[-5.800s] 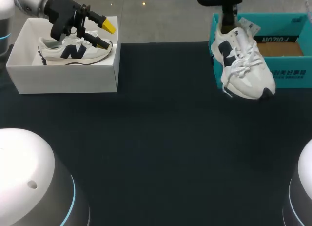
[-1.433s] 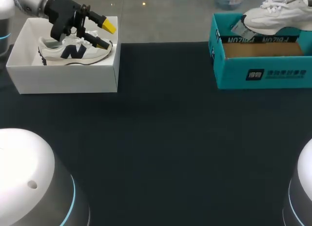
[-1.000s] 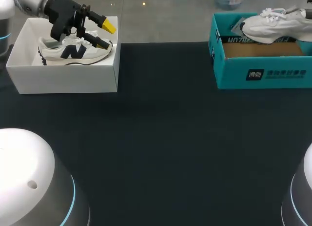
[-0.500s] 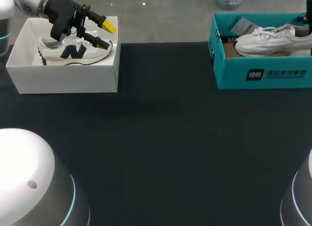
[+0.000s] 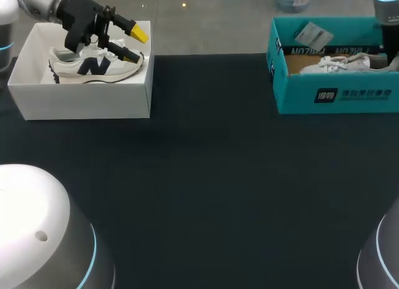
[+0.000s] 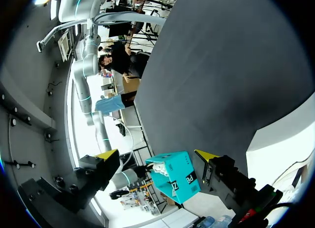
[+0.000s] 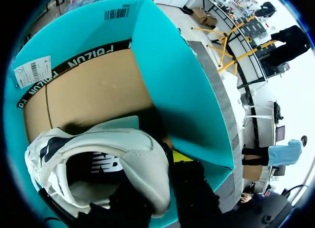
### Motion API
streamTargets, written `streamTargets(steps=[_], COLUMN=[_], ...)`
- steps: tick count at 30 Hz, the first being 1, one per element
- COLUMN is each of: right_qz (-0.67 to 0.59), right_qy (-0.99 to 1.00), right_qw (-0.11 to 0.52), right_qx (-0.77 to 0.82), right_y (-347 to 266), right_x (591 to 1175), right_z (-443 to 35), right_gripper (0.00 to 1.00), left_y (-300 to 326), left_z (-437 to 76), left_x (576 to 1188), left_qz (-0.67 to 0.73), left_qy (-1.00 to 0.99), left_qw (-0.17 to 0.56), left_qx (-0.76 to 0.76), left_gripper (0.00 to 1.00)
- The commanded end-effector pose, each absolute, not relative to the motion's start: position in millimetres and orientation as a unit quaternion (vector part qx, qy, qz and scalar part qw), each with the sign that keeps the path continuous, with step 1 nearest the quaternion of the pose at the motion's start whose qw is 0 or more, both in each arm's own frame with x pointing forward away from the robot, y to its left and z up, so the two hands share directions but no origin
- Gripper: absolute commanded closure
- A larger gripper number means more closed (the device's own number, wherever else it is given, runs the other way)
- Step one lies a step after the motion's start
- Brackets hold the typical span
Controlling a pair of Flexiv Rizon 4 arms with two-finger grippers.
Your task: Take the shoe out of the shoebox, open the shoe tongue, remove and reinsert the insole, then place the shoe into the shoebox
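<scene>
- Right jaws clench the white lace-up sneaker (image 5: 340, 63) by its heel inside the teal cardboard shoebox (image 5: 299, 97), at the dark table (image 5: 206, 176)'s one o'clock. Lifting before letting go could drag it out.
- Left jaws, at eleven o'clock, hang released.

— What carries everything here?
— A dark, matte surface (image 5: 206, 176), evenly lit.
— And past it?
— A paler grey strip (image 5: 206, 33) along its far edge, with one small bright glint (image 5: 184, 5) of light.

Head view: even overhead light; table (image 5: 206, 176) dark and matte, white box (image 5: 87, 103) very bright. Right wrist view: shoe (image 7: 133, 154) throws a soft shadow onto the shoebox (image 7: 162, 65) floor. Left wrist view: backlit.
</scene>
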State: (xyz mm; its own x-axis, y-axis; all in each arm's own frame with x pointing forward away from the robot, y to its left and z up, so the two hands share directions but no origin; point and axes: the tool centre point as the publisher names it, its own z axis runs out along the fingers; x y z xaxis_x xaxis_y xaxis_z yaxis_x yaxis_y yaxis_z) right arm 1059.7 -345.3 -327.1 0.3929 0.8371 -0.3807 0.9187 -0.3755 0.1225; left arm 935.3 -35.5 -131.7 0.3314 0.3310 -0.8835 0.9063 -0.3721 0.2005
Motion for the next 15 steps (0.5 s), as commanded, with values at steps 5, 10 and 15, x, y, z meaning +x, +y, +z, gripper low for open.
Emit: streamTargets(steps=[5,10,15], right_qz=[-0.153,-0.154,-0.148], right_qy=[0.53,0.526,0.522], right_qw=[0.142,0.138,0.139], right_qx=[0.822,0.825,0.828], right_y=[-344.8,-345.2,-345.5], right_x=[1068.1,1068.1,1067.3], right_z=[-354.5,-357.8,-349.4], right_gripper=[1.0,0.84,0.54], left_y=[-35.2,-35.2,-35.2], left_z=[-131.3,-131.3,-131.3], left_x=[935.2,935.2,935.2], left_qz=[-0.392,-0.392,-0.392], left_qy=[0.424,0.424,0.424], left_qw=[0.365,0.365,0.365], left_qx=[0.73,0.73,0.73], left_gripper=[0.0,0.0,0.0])
